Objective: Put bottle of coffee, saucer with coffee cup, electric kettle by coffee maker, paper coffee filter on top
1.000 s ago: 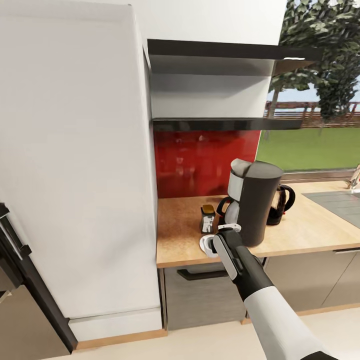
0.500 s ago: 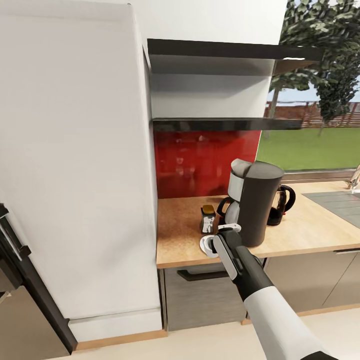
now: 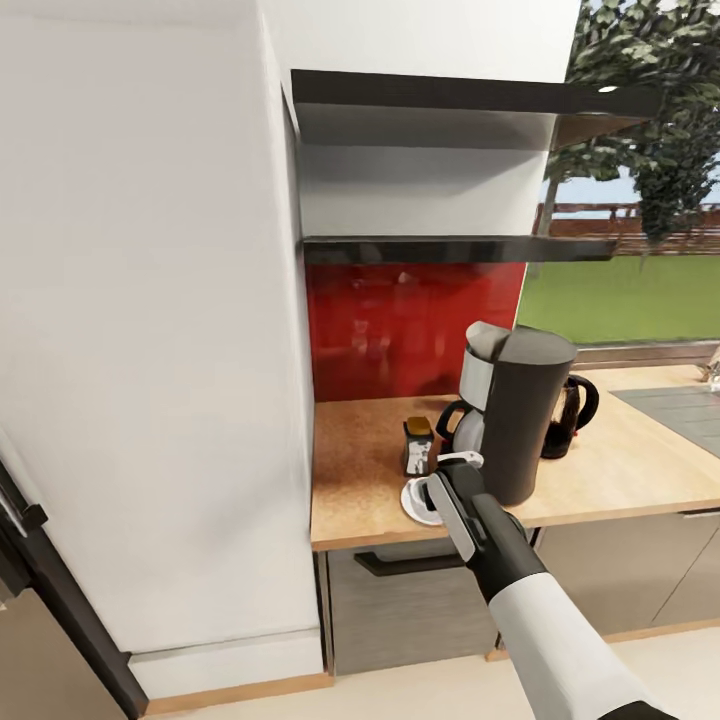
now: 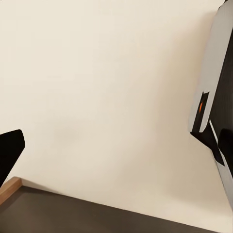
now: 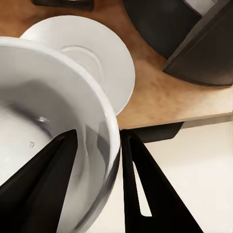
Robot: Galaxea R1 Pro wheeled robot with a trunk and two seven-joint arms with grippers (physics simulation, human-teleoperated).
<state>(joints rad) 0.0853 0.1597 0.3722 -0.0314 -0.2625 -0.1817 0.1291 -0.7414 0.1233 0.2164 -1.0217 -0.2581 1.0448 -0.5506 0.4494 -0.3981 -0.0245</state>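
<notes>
We see the coffee cup (image 5: 46,126) pinched at its rim by the right gripper (image 5: 97,160), jaws clenched on its wall, above the saucer (image 5: 104,60) near the worktop (image 3: 370,470) edge. Coffee maker (image 3: 520,410), bottle of coffee (image 3: 417,445) and electric kettle (image 3: 575,415) already stand together. We judge cup placement pending; the filter's placement and the left jaws' state we cannot tell.

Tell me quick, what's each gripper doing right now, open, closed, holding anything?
Left gripper: cannot be told from these pictures.
Right gripper: closed on the rim of the small white coffee cup, above the round white saucer.
</notes>
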